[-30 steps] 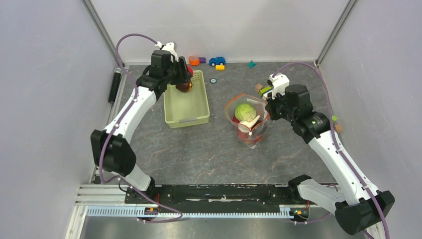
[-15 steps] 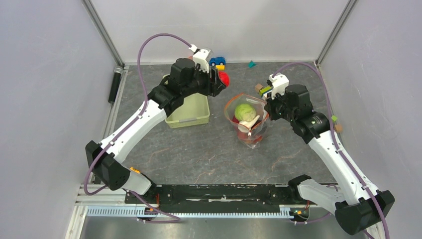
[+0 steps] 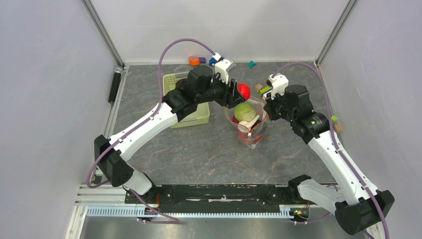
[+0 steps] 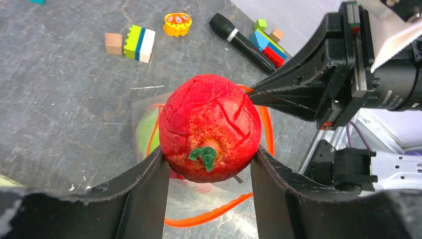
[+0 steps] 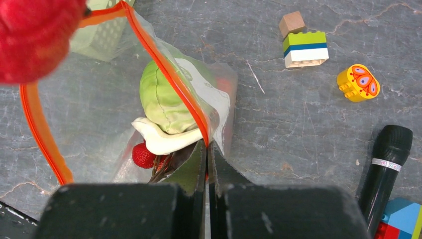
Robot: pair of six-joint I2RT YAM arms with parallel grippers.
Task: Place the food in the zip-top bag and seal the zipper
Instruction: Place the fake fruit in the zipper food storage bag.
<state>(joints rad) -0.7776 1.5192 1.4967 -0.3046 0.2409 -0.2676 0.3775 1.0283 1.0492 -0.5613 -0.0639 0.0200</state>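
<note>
Surface (image 3: 199, 149): grey, stone-patterned.
Basket (image 3: 196, 118): pale green, left of the bag.
Zip-top bag (image 3: 255, 133): stands open on the surface; cabbage (image 3: 244, 111) inside.
Right end effector (image 5: 206, 147): closed, pinching the bag's rim at the zipper (image 5: 169, 74).
Left end effector (image 4: 206, 159): clamps the peach-like fruit (image 4: 210, 127) over the bag's mouth.

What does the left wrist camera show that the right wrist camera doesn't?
Only the left wrist view: the whole red fruit, green stem included, clamped in the left gripper, and the right arm beside it. Only the right wrist view: the right gripper shut on the bag at its orange zipper strip, plus a strawberry and the white label. Both: the open bag with the cabbage inside, the yellow toy, the striped block and the black microphone. The right wrist view catches only part of the fruit.
</note>
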